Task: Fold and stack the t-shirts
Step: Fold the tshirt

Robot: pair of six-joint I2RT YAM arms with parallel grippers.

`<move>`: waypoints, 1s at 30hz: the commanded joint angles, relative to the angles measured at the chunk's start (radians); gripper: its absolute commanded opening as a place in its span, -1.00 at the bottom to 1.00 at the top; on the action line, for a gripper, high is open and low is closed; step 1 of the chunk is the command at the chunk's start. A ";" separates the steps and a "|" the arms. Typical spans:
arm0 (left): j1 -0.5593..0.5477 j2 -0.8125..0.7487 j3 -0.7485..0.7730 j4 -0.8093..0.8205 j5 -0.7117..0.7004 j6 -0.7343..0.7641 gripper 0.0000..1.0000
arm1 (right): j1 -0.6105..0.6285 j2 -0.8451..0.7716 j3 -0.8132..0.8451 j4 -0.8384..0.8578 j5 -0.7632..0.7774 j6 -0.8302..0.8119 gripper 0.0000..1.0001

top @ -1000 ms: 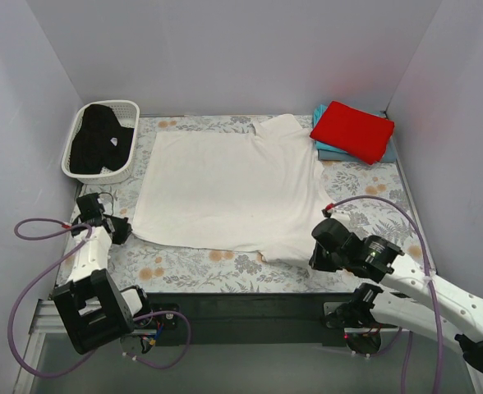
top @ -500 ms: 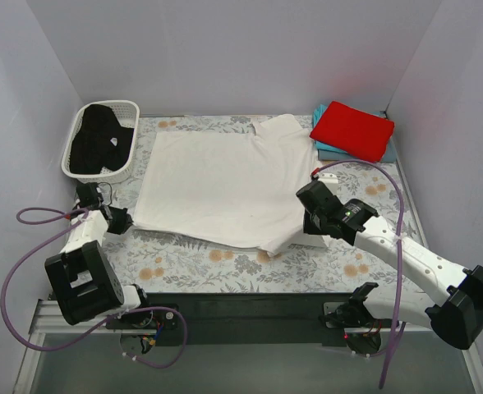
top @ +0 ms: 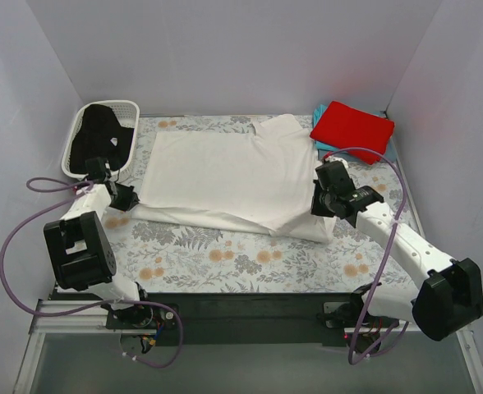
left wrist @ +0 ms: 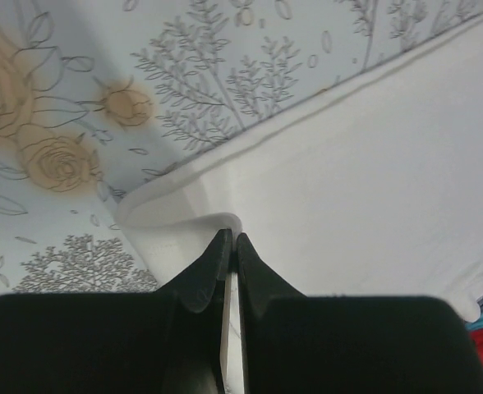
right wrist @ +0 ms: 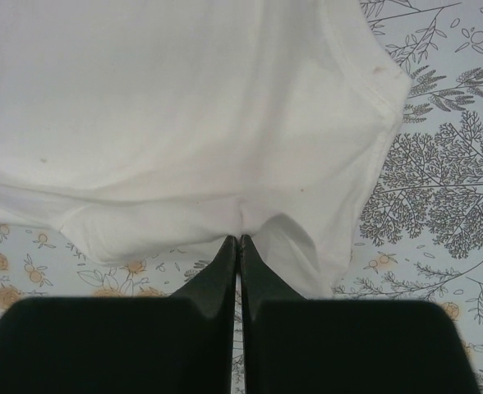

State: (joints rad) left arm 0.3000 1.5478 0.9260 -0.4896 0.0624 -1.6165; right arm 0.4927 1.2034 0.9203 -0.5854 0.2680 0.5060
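A large white t-shirt (top: 229, 172) lies spread on the floral cloth, its near side edge lifted and carried toward the back. My left gripper (top: 126, 199) is shut on the shirt's left hem corner (left wrist: 217, 220). My right gripper (top: 317, 205) is shut on the right part of the near side edge, with a sleeve (right wrist: 365, 164) hanging to its right. The folded red t-shirt (top: 352, 130) rests on the teal t-shirt (top: 388, 153) at the back right. The black t-shirt (top: 100, 139) sits in the basket.
The white lattice basket (top: 125, 107) stands at the back left corner. Grey walls close in on three sides. Purple cables (top: 28, 230) loop beside both arms. Floral table cloth (top: 225, 263) shows bare in front of the shirt.
Both grippers have carried the white shirt's near side edge away from the table's front edge toward the back. The fold line has moved back, uncovering more floral cloth.
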 commanded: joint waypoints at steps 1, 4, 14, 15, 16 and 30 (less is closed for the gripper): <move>-0.032 0.027 0.095 -0.015 -0.041 -0.022 -1.00 | -0.042 0.013 0.043 0.070 -0.058 -0.041 -0.97; -0.035 0.051 0.126 -0.026 -0.050 -0.028 -1.00 | -0.066 0.024 0.048 0.081 -0.078 -0.046 -0.97; -0.036 0.143 0.200 -0.040 -0.050 -0.022 -1.00 | -0.144 0.067 0.054 0.147 -0.150 -0.055 -0.97; -0.036 0.149 0.203 -0.040 -0.052 -0.022 -1.00 | -0.147 0.071 0.052 0.154 -0.153 -0.055 -0.97; -0.035 0.152 0.206 -0.041 -0.050 -0.025 -1.00 | -0.152 0.076 0.052 0.160 -0.157 -0.055 -0.97; -0.035 0.198 0.264 -0.056 -0.050 -0.028 -1.00 | -0.186 0.176 0.130 0.233 -0.243 -0.083 -0.97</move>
State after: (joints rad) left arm 0.2634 1.7363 1.1568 -0.5411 0.0399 -1.6390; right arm 0.3134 1.3621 0.9802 -0.4076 0.0441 0.4477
